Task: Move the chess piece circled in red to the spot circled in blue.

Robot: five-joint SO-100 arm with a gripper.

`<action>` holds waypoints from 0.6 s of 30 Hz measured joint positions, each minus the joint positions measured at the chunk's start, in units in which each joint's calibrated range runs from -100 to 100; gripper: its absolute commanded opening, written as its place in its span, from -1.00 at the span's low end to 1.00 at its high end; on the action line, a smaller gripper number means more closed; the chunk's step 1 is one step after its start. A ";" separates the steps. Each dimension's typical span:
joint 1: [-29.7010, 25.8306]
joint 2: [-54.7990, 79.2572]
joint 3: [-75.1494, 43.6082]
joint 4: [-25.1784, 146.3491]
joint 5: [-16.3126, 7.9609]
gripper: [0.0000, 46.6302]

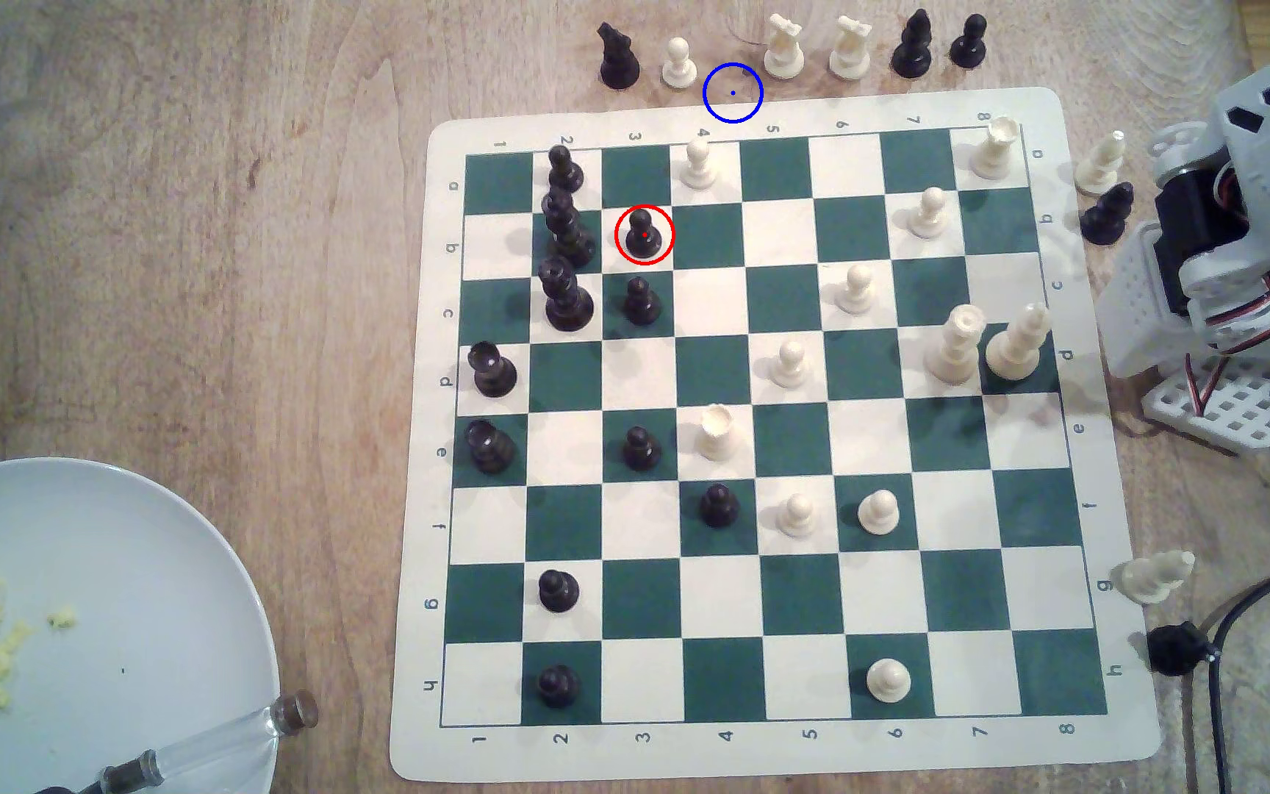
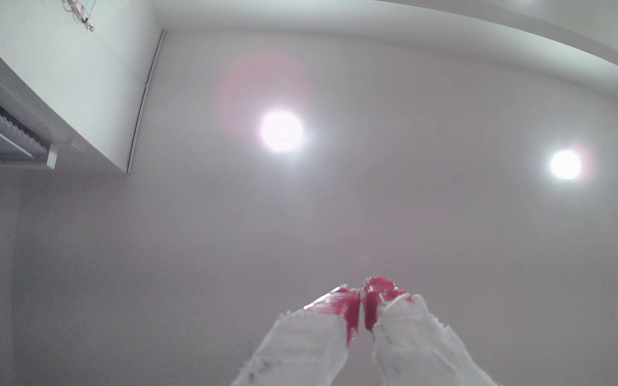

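The chess piece circled in red [image 1: 644, 234] is a small black pawn on a white square in the board's far left part in the exterior view. The spot circled in blue [image 1: 733, 93] lies on bare wood just beyond the board's far edge, between a white pawn [image 1: 678, 62] and a white knight [image 1: 784, 47]. My arm [image 1: 1227, 267] is folded at the exterior view's right edge, well away from both. In the wrist view my gripper [image 2: 361, 293] points at the ceiling, its red-tipped fingers [image 2: 348, 308] pressed together with nothing between them.
Tall black pieces [image 1: 565, 229] stand close to the circled pawn on its left in the exterior view, and another black pawn [image 1: 641, 301] sits one square nearer. Captured pieces line the far edge. A plate [image 1: 158, 580] with food sits at the near left. Cables [image 1: 1227, 634] run at the right.
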 measured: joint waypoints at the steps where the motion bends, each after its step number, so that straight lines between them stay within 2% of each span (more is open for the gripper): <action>1: 0.00 0.00 0.00 0.00 0.00 -0.99; 3: 0.00 0.00 0.00 0.56 0.10 -0.99; 8: -0.44 0.00 -0.90 14.74 0.24 -0.99; 18: 7.37 0.00 -9.13 58.41 -0.05 -0.99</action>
